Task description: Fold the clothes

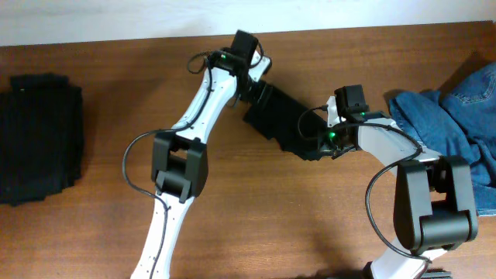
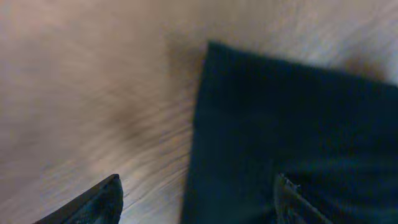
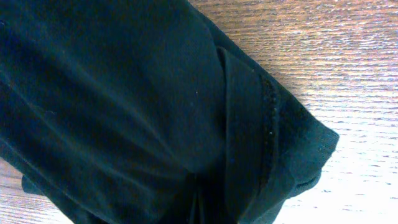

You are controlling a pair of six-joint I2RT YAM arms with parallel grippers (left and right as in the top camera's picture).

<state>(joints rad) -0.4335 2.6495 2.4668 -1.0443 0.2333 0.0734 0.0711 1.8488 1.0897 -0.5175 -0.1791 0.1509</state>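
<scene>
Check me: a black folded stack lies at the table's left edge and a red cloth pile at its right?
Not quite. The overhead view shows the cloth pile at the right is blue denim, not red; the black folded stack does lie at the left.

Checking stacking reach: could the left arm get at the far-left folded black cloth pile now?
Probably yes: its claw is open, and only bare wooden table lies between it and the black cloth pile.
</scene>
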